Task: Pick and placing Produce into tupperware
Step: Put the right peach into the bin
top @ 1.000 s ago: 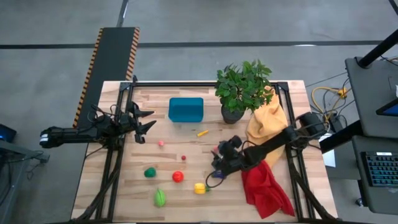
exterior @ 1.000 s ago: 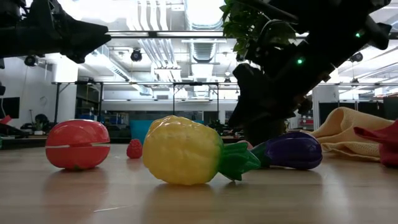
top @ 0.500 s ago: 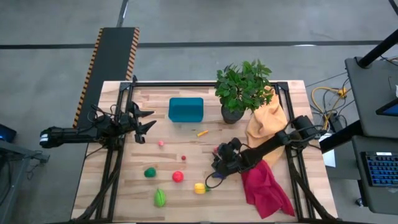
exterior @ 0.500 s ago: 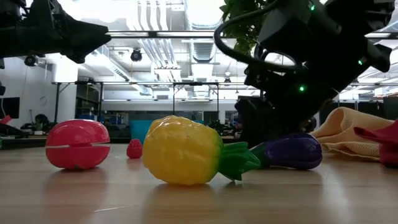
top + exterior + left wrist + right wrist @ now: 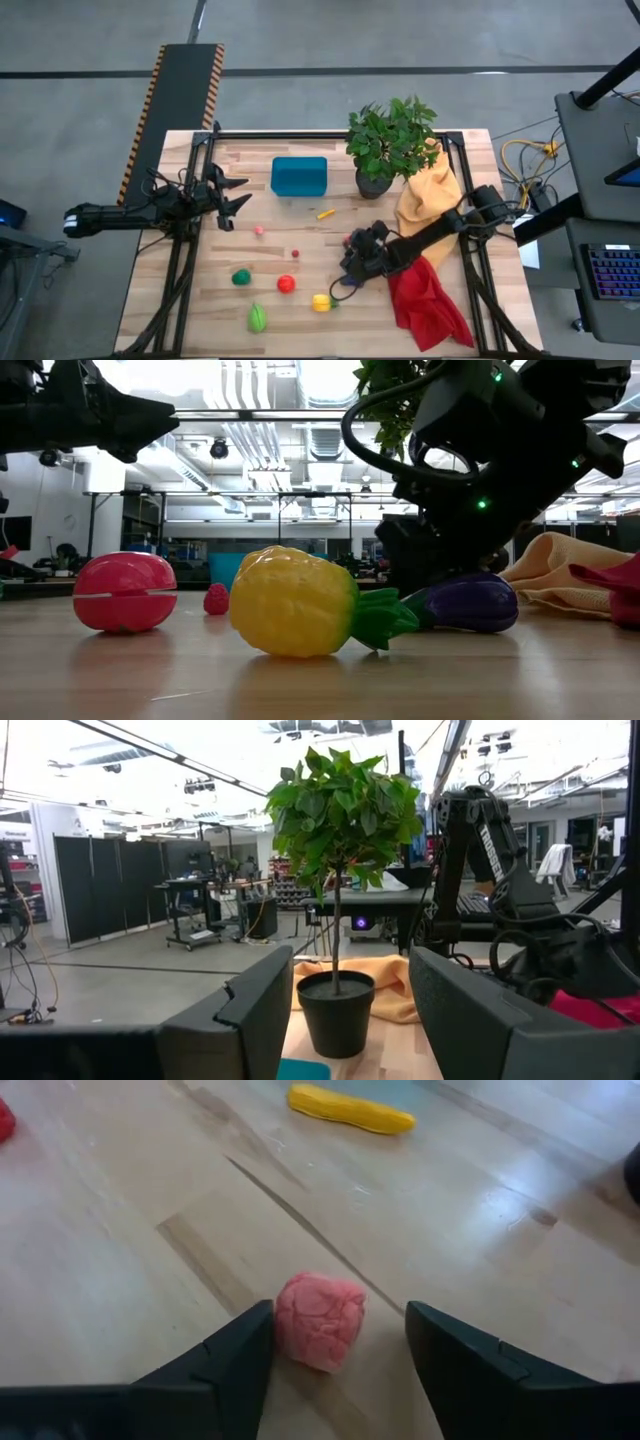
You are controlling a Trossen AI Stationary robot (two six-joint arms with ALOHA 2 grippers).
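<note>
The right pincer (image 5: pixel 335 1342) straddles the pink produce piece (image 5: pixel 320 1321), still unclenched, one finger touching its nine-o'clock side.

The right gripper (image 5: pixel 352 262) covers the pink piece (image 5: pixel 320 1320) from above. In the low view the eggplant hides part of that arm behind it.

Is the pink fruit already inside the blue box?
No, the pink fruit lies on the bare wooden table, between the fingers of the right gripper, not in the blue box.
</note>
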